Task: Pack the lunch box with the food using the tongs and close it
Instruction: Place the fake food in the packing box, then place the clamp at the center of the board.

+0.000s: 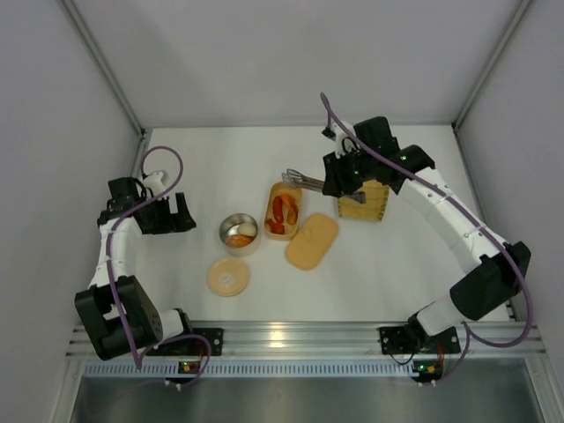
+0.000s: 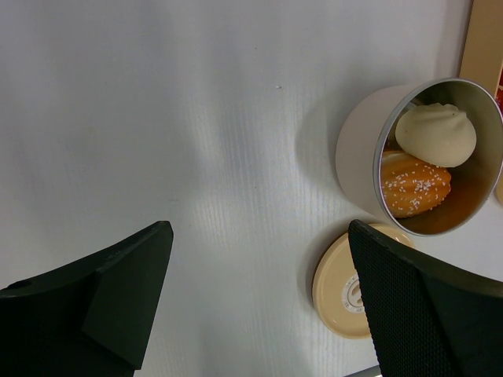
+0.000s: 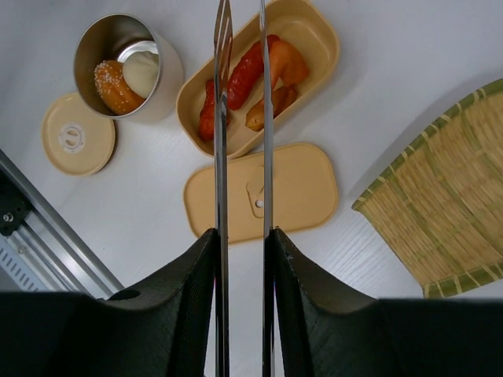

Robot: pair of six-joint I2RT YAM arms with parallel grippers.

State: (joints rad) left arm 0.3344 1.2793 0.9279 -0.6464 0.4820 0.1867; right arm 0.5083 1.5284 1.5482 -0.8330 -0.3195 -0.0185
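Observation:
My right gripper [image 3: 242, 232] is shut on the silver tongs [image 3: 221, 118], one finger pressed against the outside of each arm. The two arms stand apart, and nothing shows between them. They reach out over the pale-orange lunch box [image 3: 314, 31], which holds red and orange food [image 3: 245, 75]. From above, the tongs [image 1: 304, 181] lie just behind the lunch box [image 1: 284, 211], held by the right gripper [image 1: 339, 181]. The flat lid [image 1: 312, 241] lies beside the box. My left gripper [image 2: 259, 228] hangs open over bare table.
A steel tin [image 2: 357, 149] holds a white ball [image 2: 435, 133] and an orange piece [image 2: 413, 184]. Its tan round lid [image 2: 342, 283] lies next to it. A yellow woven tray [image 1: 364, 201] sits under the right wrist. Walls enclose the table on three sides.

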